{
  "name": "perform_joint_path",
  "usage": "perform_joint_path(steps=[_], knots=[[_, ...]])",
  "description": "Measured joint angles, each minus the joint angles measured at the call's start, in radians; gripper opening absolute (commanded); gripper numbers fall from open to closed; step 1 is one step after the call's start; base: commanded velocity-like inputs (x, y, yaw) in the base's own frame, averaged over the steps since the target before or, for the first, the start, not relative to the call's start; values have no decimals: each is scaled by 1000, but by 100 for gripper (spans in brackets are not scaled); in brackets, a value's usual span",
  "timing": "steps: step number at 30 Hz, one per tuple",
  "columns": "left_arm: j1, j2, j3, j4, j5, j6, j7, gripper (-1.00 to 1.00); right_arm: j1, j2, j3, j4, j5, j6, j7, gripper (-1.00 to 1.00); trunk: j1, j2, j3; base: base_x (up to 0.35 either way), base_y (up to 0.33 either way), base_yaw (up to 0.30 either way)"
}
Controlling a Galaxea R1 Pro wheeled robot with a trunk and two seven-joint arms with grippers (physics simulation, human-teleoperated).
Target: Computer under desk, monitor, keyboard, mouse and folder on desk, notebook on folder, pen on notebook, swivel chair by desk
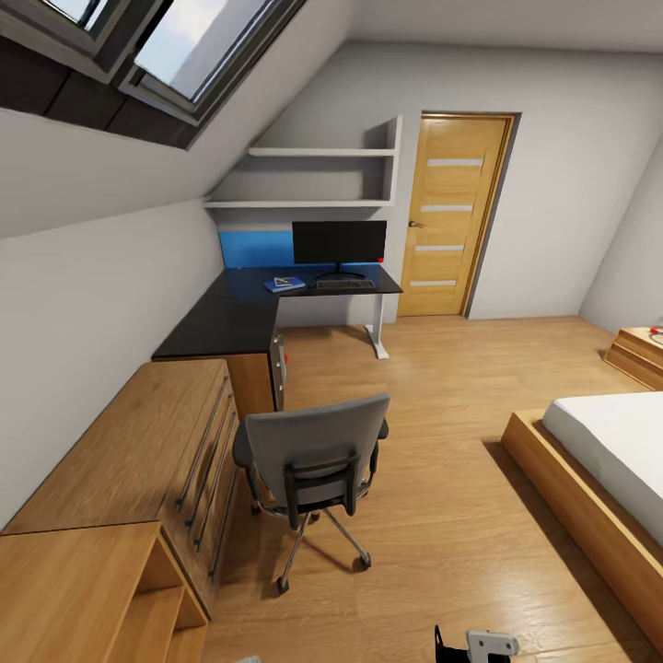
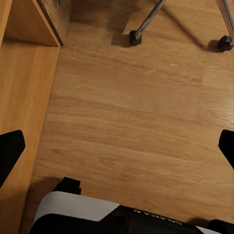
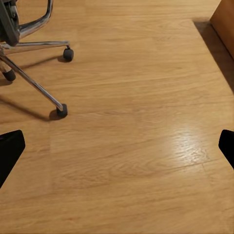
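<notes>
The swivel chair (image 1: 318,456) stands in front of me with its grey back toward me, on the wood floor beside the chest of drawers; its chrome legs and castors show in the left wrist view (image 2: 135,38) and the right wrist view (image 3: 61,111). Farther back is the black L-shaped desk (image 1: 230,318) with the monitor (image 1: 339,243) and the keyboard (image 1: 345,284) in front of it. The blue folder (image 1: 284,284) lies left of the keyboard with something small and pale on it. A grey box (image 1: 278,361), perhaps the computer, sits under the desk. My left gripper (image 2: 117,151) and right gripper (image 3: 117,151) hang open over bare floor.
A light wooden chest of drawers (image 1: 138,442) and a lower open unit (image 1: 83,589) line the left wall under the sloped ceiling. A bed (image 1: 599,460) fills the right side, with a wooden nightstand (image 1: 640,354) beyond. A closed door (image 1: 456,212) is right of the desk.
</notes>
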Motion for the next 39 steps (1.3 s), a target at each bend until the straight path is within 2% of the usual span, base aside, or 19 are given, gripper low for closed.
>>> perform_joint_path(steps=[39], knots=[[-2, 0, 0, 17, -4, 0, 0, 100, 0, 0, 0, 0, 0, 1, 0, 100, 150, -273, -123, 0, 0, 0]])
